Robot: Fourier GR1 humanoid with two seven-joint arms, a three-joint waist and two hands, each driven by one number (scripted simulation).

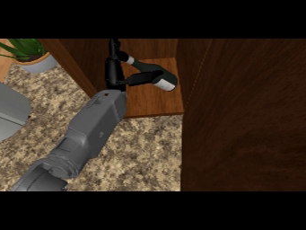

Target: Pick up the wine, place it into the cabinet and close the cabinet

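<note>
From my remote seat: nearest, one grey forearm [92,130] crosses the speckled counter [135,152] from 7 o'clock toward 12. I cannot tell which arm it is. Its black hand [119,76] reaches into the open cabinet [155,101], fingers curled round the wine bottle [152,74], which lies tilted above the shelf, neck toward 10 o'clock. Cabinet door [255,117] fills 3 o'clock. Potted plant [29,56] at 10 o'clock, farthest back.
</note>
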